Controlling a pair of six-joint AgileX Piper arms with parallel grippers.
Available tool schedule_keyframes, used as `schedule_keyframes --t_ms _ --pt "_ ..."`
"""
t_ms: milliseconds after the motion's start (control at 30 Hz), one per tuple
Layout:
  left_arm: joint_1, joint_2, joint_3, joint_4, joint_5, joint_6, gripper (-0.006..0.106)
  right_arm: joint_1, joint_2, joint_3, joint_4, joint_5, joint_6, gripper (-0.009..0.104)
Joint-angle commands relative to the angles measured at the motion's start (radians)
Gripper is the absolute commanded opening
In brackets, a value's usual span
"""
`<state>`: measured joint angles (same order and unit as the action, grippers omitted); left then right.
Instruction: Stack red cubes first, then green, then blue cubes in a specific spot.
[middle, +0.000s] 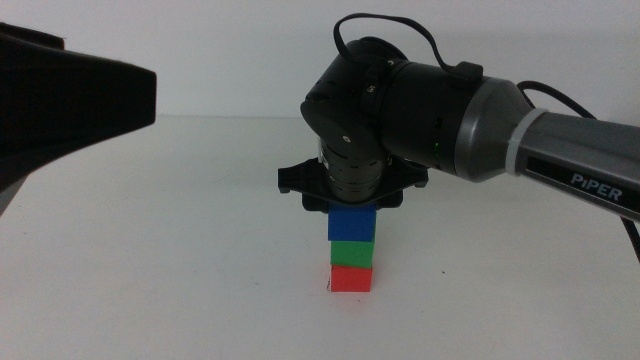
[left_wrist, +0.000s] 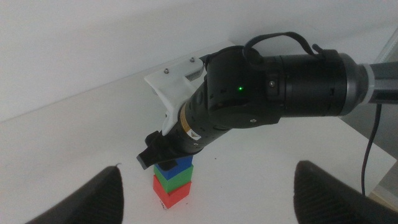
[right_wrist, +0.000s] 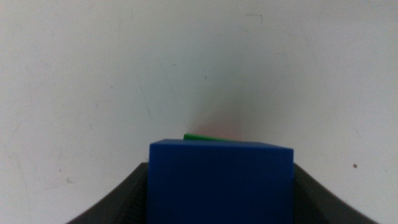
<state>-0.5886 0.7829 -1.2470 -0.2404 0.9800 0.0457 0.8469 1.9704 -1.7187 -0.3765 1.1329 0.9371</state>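
Three cubes stand in one stack at the middle of the white table (middle: 180, 250): the red cube (middle: 351, 279) at the bottom, the green cube (middle: 352, 254) on it, the blue cube (middle: 353, 224) on top. My right gripper (middle: 353, 206) points down at a slant over the stack, its jaws pressed against both sides of the blue cube (right_wrist: 221, 183). A sliver of the green cube (right_wrist: 202, 137) peeks out behind it. The left wrist view shows the stack, red cube (left_wrist: 174, 194) lowest, from a distance. My left gripper (left_wrist: 214, 190) hangs back above the table's left side, open and holding nothing.
The right arm (middle: 520, 140) reaches in from the right above the table. The left arm's dark body (middle: 60, 100) fills the upper left corner of the middle view. A small corner mark (right_wrist: 254, 17) is drawn on the table beyond the stack.
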Motion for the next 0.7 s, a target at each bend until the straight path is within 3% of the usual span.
schedule_keyframes --t_ms 0,233,400,467,500,533,667 --pt "0.001 -0.003 -0.002 -0.004 -0.013 -0.009 0.094 0.001 0.004 -0.007 -0.017 0.0 0.007 0.006" --pt "0.001 -0.003 -0.002 -0.004 -0.013 -0.009 0.094 0.001 0.004 -0.007 -0.052 0.025 0.028 0.01" --pt "0.001 -0.003 -0.002 -0.004 -0.013 -0.009 0.094 0.001 0.004 -0.007 -0.044 0.021 0.031 0.016" --pt "0.001 -0.003 -0.002 -0.004 -0.013 -0.009 0.094 0.001 0.004 -0.007 -0.041 0.021 0.031 0.026" --pt "0.001 -0.003 -0.002 -0.004 -0.013 -0.009 0.094 0.001 0.004 -0.007 -0.039 0.021 0.031 0.039" --pt "0.001 -0.003 -0.002 -0.004 -0.013 -0.009 0.094 0.001 0.004 -0.007 -0.039 0.019 0.031 0.058" --pt "0.001 -0.003 -0.002 -0.004 -0.013 -0.009 0.094 0.001 -0.001 -0.007 -0.033 -0.001 0.031 0.092"
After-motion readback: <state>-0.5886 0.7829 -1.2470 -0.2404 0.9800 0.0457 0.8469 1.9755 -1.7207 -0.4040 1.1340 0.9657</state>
